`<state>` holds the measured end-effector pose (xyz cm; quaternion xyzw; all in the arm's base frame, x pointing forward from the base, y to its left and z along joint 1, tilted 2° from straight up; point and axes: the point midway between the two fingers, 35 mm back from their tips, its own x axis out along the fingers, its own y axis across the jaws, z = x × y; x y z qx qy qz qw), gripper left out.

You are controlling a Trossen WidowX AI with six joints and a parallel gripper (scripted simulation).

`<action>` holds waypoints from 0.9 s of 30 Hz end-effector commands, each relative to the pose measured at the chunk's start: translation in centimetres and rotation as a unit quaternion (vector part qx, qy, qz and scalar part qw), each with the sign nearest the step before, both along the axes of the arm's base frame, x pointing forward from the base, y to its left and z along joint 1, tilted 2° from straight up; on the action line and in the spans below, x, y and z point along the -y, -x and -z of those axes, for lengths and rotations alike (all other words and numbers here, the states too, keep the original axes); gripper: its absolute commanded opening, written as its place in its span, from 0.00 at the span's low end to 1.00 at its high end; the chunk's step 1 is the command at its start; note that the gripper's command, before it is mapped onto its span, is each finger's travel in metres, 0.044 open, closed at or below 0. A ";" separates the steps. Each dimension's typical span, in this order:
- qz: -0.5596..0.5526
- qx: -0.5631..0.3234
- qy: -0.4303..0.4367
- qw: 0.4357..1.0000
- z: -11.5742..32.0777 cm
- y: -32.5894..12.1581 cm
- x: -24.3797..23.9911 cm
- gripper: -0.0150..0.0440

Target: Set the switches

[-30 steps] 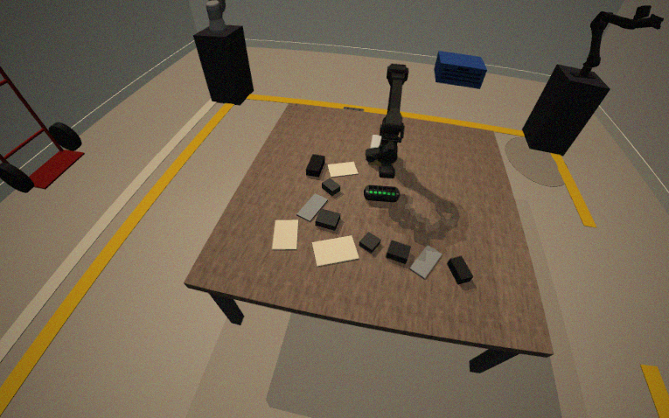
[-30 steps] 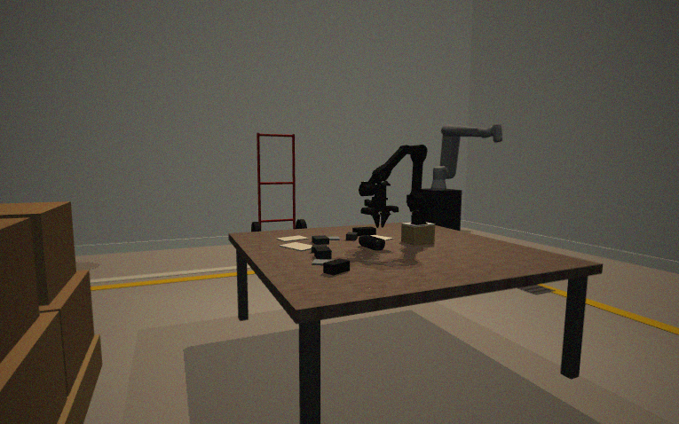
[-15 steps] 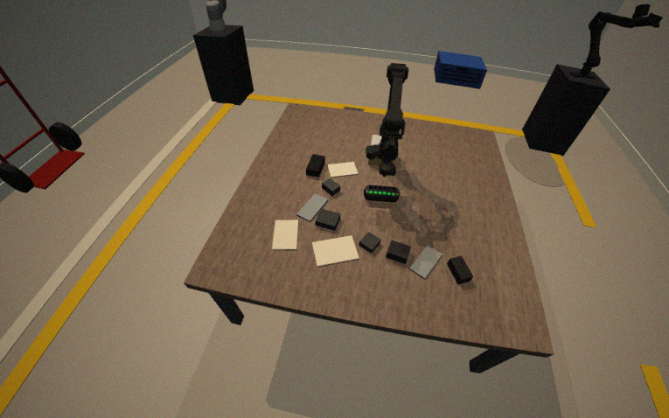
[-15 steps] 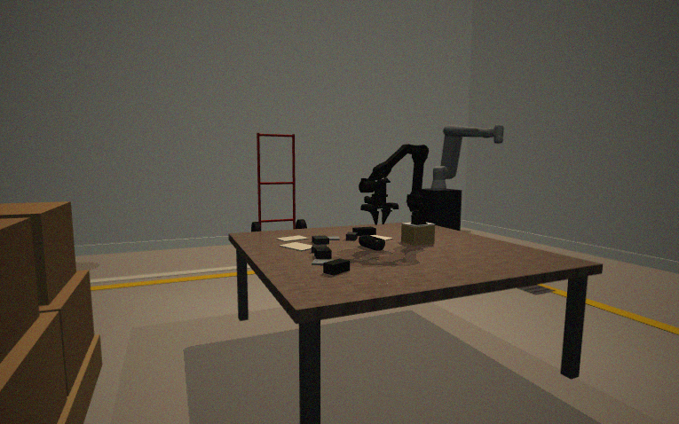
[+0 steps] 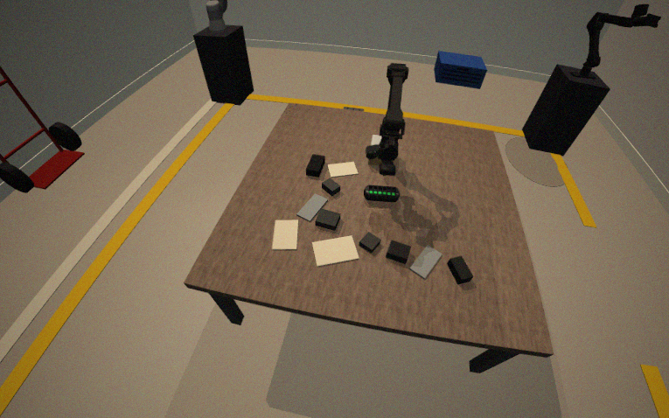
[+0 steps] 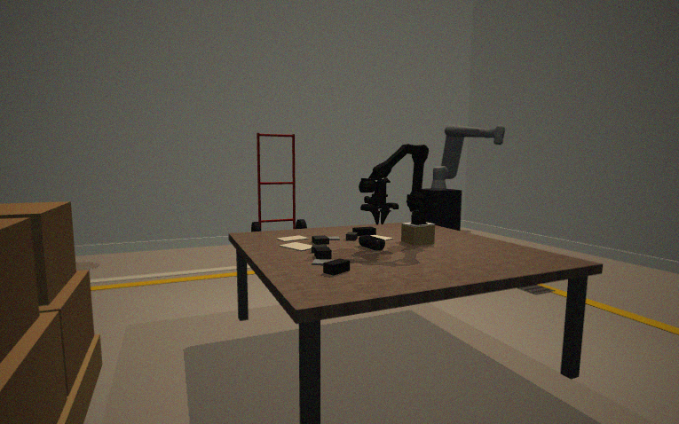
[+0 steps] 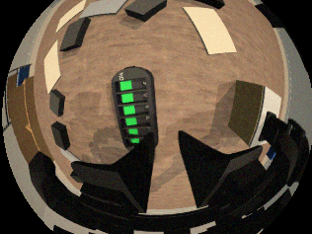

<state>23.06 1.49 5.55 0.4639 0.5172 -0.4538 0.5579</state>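
The dark grey controller unit (image 5: 381, 193) (image 6: 371, 242) (image 7: 151, 105) sits with its switches facing up on the bench. All six switches show a green patch on the same side; the patches differ in size in the wrist view, and I cannot tell surely which ends are pressed down. The label on its underside is hidden. My gripper (image 6: 379, 223) (image 7: 165, 135) is partly open and empty, pointing down above the bench. In the wrist view its left fingertip overlaps the near end of the unit; the exterior view shows a gap beneath the fingers.
Dark blocks (image 5: 328, 219) (image 5: 398, 251) (image 5: 460, 269), grey plates (image 5: 312, 206) (image 5: 426, 261) and cream sheets (image 5: 285, 234) (image 5: 335, 250) lie around the unit on the bench (image 5: 254, 259). A box-shaped block (image 6: 418, 233) (image 7: 246, 113) stands at the arm's base.
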 end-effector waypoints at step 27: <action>-0.006 0.145 -0.019 0.989 5.0 0.6 5.4 0.33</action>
